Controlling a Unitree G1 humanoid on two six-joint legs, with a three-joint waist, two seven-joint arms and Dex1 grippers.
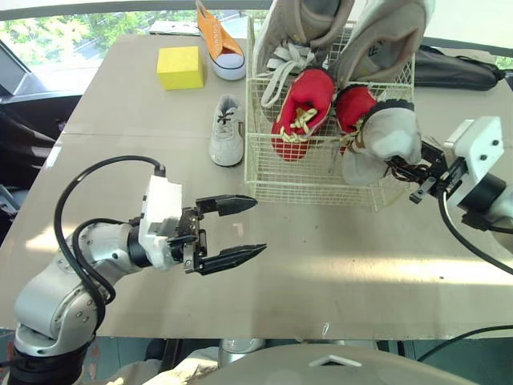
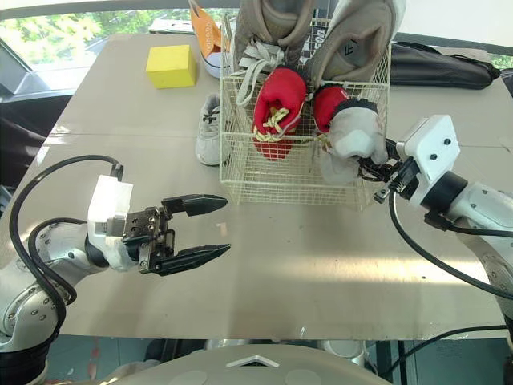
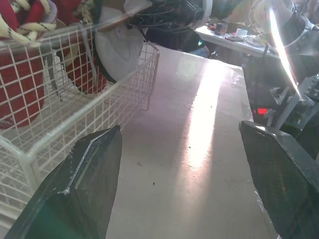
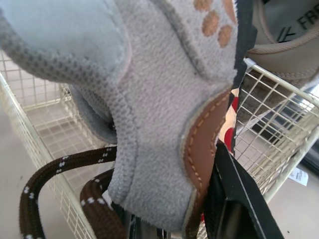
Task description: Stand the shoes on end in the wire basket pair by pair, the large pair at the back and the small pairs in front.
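A cream wire basket (image 1: 317, 180) stands at the table's back centre. Two large beige shoes (image 1: 385, 40) stand on end at its back, with two small red shoes (image 1: 303, 111) in front of them. My right gripper (image 1: 403, 170) is shut on a small grey shoe (image 1: 383, 143) with brown laces (image 4: 65, 164), held at the basket's front right corner. I cannot tell whether it rests inside. A matching grey shoe (image 1: 227, 130) lies on the table left of the basket. My left gripper (image 1: 258, 226) hangs open and holds nothing, over the table in front of the basket.
An orange shoe (image 1: 220, 40) and a yellow block (image 1: 180, 67) sit at the back left. A black bag (image 1: 457, 70) lies at the back right beside the basket. Bare tabletop (image 1: 337, 257) stretches between my two grippers.
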